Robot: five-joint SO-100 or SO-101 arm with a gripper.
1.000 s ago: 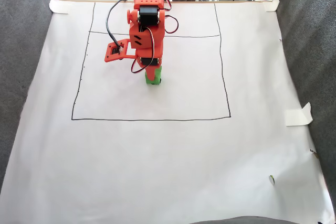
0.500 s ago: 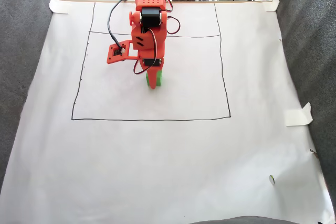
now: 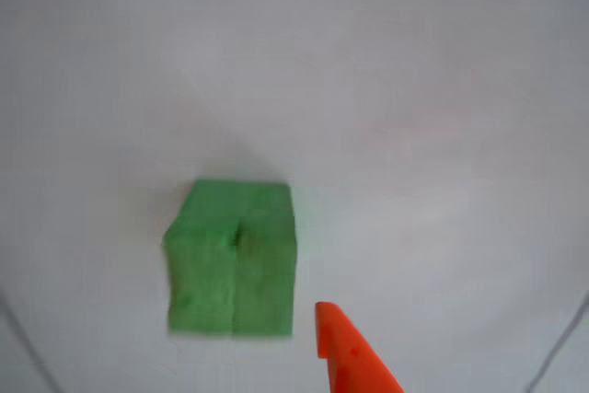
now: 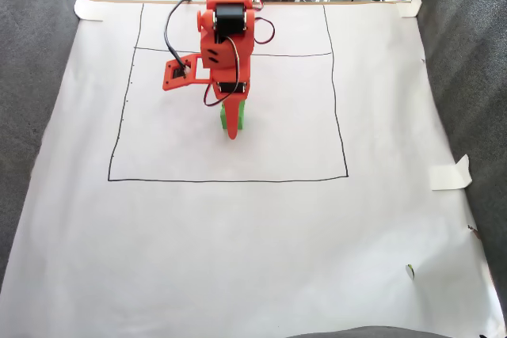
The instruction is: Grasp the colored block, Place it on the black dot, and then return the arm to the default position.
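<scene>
White paper [image 4: 238,235] covers the bench, with a drawn square [image 4: 346,116] on it. Inside the square sits the block [image 3: 232,258], flat on the paper. The gripper [image 4: 232,128] hangs over it, let go, one orange finger [image 3: 350,356] just beside it.

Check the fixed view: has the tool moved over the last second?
Yes. The tool has opened and moved only slightly, leaving the green block on the paper.
</scene>
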